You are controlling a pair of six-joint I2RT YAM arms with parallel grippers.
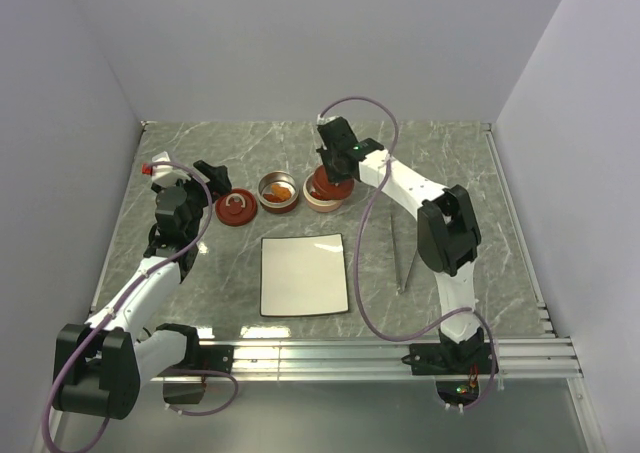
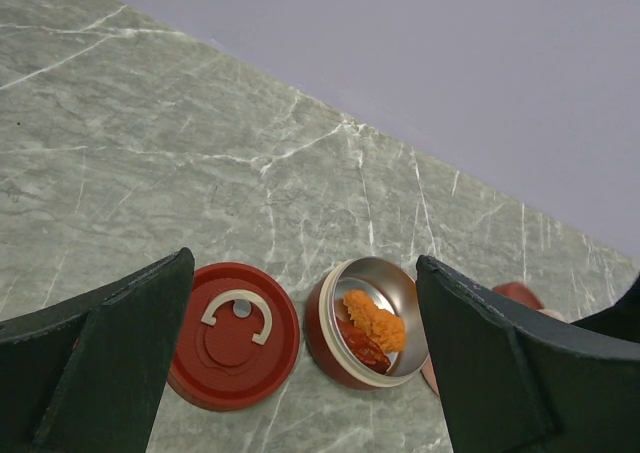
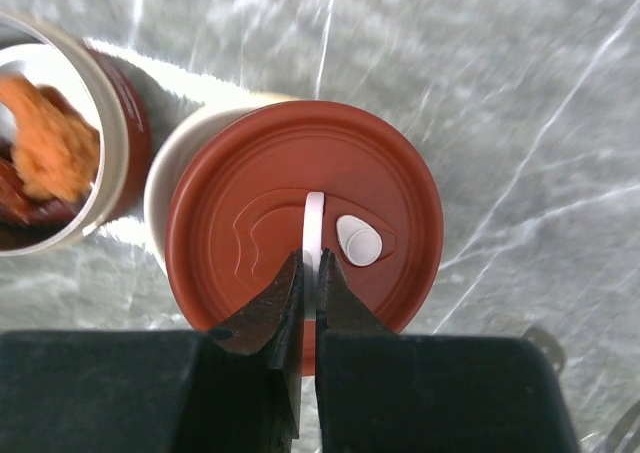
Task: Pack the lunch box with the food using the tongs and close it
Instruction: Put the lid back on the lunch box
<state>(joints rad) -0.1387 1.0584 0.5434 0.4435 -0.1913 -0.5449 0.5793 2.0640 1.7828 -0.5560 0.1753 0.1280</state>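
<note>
Bearing worktop [image 1: 480, 203]: grey marble, filling the overhead view.
Plate [image 1: 303, 274]: white, frame centre.
Tongs [image 1: 400, 278]: lying flat, right of plate.
Left pincer [image 2: 305, 273]: gaping wide, gripping nothing.
Right pincer [image 3: 308, 273]: pinched onto red lid [image 3: 300, 203] handle, upper centre overhead.
Food [image 2: 372, 323]: inside open tin [image 2: 325, 338], above plate.

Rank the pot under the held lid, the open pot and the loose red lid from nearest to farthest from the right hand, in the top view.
1. Pot under the held lid: directly under the right hand, which is shut on its lid handle.
2. Open pot: next on the left, food inside.
3. Loose red lid: farthest left.
</note>
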